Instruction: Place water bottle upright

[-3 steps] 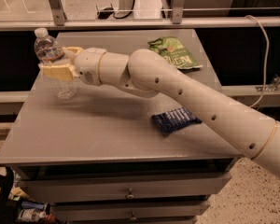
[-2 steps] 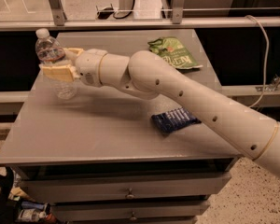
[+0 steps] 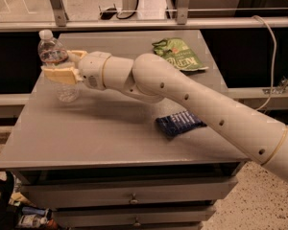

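The two-finger gripper [image 3: 57, 64] is seen at the far end of the cream-white jointed arm [image 3: 182, 92]. Its tan fingers [image 3: 61, 74] are clamped onto the small clear ribbed plastic water bottle [image 3: 51, 49] with a white cap. One finger is pressed against the near side, and the other is glimpsed behind the bottle.

The water bottle is held upright between them, gripped about its middle. The cap is carried well above the fingers and the ribbed base is found just below them, down at the top of the flat grey table [image 3: 86, 138]. Whether the base is fully rested there cannot be told. A reddish mark is caught on the label, just above the near finger.

Back along the arm from the gripper, a crumpled green snack bag [image 3: 177, 56] is spotted beyond the arm, toward the table's far edge and well apart from the gripper. On the arm's near side, a dark blue striped packet [image 3: 177, 124] is laid flat, its far end hidden by the arm.

Below the table top, grey drawers [image 3: 129, 195] with small knobs are seen. Farthest from the gripper, a pale cable [image 3: 273, 47] is hung past the table's edge.
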{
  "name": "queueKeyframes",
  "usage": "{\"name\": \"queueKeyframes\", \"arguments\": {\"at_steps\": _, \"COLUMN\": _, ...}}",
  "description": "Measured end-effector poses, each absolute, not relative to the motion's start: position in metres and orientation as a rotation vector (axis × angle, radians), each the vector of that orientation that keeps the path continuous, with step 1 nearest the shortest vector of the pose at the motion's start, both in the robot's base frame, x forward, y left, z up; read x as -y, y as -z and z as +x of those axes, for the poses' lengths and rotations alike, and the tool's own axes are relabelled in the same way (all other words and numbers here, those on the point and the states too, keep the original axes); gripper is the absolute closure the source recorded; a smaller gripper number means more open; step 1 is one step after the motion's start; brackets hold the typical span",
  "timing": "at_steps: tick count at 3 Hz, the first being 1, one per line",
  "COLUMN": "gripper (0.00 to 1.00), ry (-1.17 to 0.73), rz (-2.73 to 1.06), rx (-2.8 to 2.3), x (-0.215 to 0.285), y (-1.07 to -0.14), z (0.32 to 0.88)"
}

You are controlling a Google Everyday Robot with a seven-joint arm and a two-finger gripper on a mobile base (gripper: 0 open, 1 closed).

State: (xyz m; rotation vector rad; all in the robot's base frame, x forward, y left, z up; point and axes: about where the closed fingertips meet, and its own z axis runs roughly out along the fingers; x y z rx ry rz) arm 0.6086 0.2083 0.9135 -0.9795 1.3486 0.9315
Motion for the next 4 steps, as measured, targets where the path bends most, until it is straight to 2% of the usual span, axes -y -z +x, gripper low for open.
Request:
{"name": "queueKeyframes", "arguments": {"at_steps": 2, "gripper": 0.51, "ry": -0.932, "rz": -0.980, "rx": -1.348, "x": -0.2084, "y": -0.9153, "z": 0.6085}}
{"name": "queueKeyframes", "arguments": {"at_steps": 3, "gripper": 0.20, "ry": -0.935, "rz": -0.984, "rx": -1.346, "x": -0.2113, "y": -0.9159, "z": 0.6069}}
{"name": "queueKeyframes", "arguments": {"at_steps": 4, "gripper": 0.00, "ry": -0.937, "rz": -0.986, "rx": -1.344, "x": -0.2128, "y": -0.9162, "z": 0.6060}}
